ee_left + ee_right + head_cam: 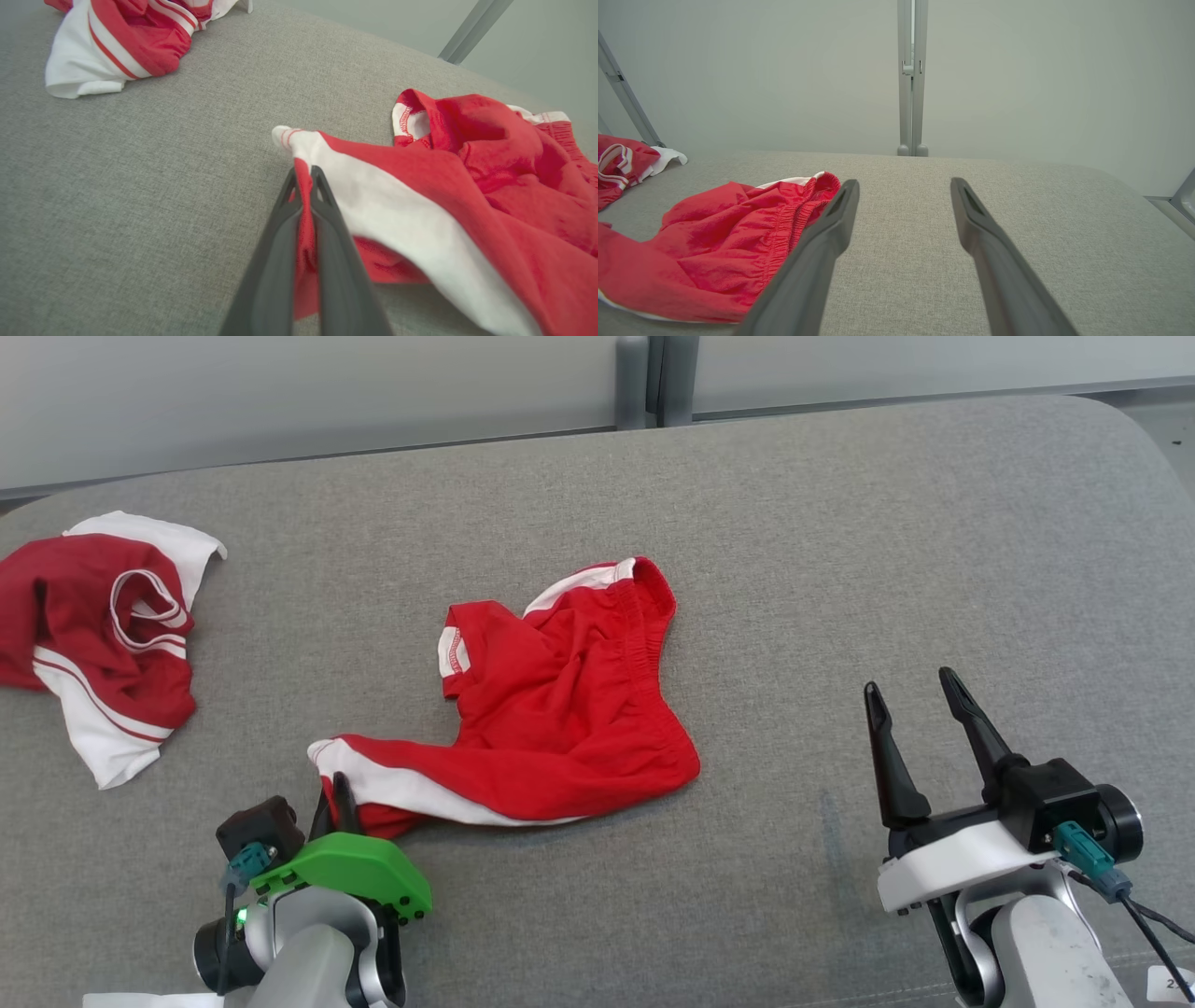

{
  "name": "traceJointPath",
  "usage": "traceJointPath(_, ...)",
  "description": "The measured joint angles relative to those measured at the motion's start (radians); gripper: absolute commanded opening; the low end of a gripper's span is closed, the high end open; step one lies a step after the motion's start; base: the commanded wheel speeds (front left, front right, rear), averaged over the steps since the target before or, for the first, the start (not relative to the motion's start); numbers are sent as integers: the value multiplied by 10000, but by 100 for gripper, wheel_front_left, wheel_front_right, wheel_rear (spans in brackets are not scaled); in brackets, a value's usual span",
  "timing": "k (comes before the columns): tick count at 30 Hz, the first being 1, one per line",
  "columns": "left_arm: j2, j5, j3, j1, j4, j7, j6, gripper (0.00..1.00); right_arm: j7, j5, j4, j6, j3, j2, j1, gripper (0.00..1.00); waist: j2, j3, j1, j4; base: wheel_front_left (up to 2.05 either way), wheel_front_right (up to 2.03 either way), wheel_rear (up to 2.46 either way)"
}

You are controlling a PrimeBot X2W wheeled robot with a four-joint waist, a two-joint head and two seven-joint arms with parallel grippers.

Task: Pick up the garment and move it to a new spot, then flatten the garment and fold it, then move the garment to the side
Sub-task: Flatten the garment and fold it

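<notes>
The garment (560,709), a pair of red shorts with white side stripes, lies crumpled in the middle of the grey table (840,569). One leg stretches toward the near left. My left gripper (338,793) is shut on that leg's hem. In the left wrist view red cloth is pinched between the dark fingers (275,242) of the left gripper (303,175), and the garment (467,186) spreads off to the right. My right gripper (910,695) stands open above the table at the near right, clear of the cloth. Through the right gripper (903,186) the garment (714,252) lies to its left.
A second red and white garment (103,635) lies bunched at the table's far left edge, also in the left wrist view (121,42). A pale wall with a metal post (644,378) runs behind the table. Bare grey fabric (1064,233) stretches out on the right.
</notes>
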Motion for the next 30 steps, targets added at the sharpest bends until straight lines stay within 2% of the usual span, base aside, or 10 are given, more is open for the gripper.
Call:
traceJointPath(5,-100,224,376,-51,-75,0,-268,100,0,0,58,0,-10,0,0,100,0,20,0,-73,0,0,0)
traceJointPath(10,-115,878,953,2,-819,0,-673,100,0,-23,161,0,-13,-4,12,100,0,-44,0,15,0,0,0)
traceJointPath(19,-127,2171,1603,891,-2805,-15,-1277,100,0,-65,1442,0,1070,2,56,100,0,-195,0,395,0,0,0)
traceJointPath(26,-169,2527,1505,1656,-3935,-15,-1394,100,2,-59,3047,0,1657,0,-430,100,1,-174,0,909,0,0,0)
traceJointPath(30,-176,2499,1237,1964,-4334,-15,-1275,100,0,-13,3871,0,1845,-2,-904,100,2,-127,0,1274,0,0,0)
